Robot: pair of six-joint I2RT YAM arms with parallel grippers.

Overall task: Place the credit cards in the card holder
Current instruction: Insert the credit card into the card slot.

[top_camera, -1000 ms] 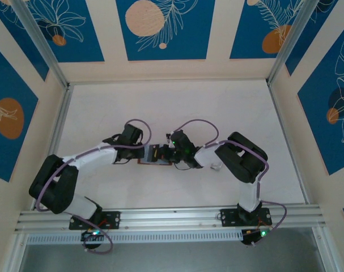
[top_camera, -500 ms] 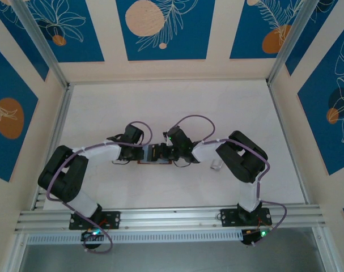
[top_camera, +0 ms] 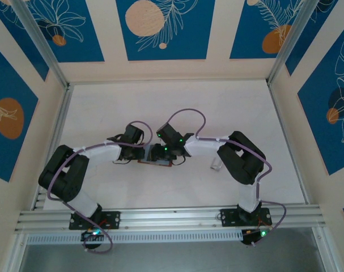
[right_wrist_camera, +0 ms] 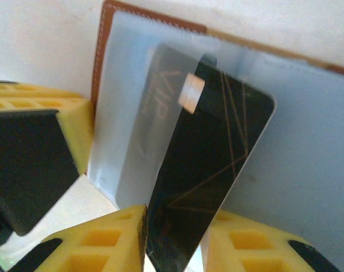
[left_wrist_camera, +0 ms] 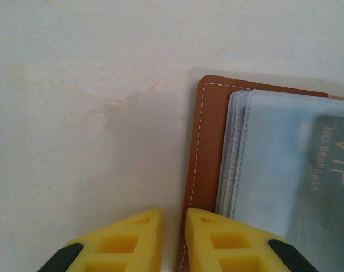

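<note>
The brown card holder [top_camera: 154, 158] lies open on the table between both grippers, its leather edge [left_wrist_camera: 208, 141] framing clear bluish sleeves [left_wrist_camera: 274, 170]. A grey VIP credit card [left_wrist_camera: 330, 181] sits inside a sleeve. My left gripper [left_wrist_camera: 174, 218] has its tips almost together, resting at the holder's left edge. A dark credit card [right_wrist_camera: 217, 147] with gold lines stands slanted, its top against the sleeves [right_wrist_camera: 308, 141]. Its lower corner is between the parted fingers of my right gripper [right_wrist_camera: 177, 226], with a gap on the right side. In the top view the left gripper [top_camera: 139, 153] and right gripper [top_camera: 160, 152] nearly touch.
A small pale card [top_camera: 216, 166] lies on the table beside the right forearm. The left gripper's yellow finger [right_wrist_camera: 75, 124] crowds the holder's left edge. Open white table [top_camera: 177, 107] stretches behind the holder, bounded by metal rails and patterned walls.
The right gripper has stayed over the holder and its jaws have parted from the dark card. The left arm drew in a little, then held still at the holder's edge.
</note>
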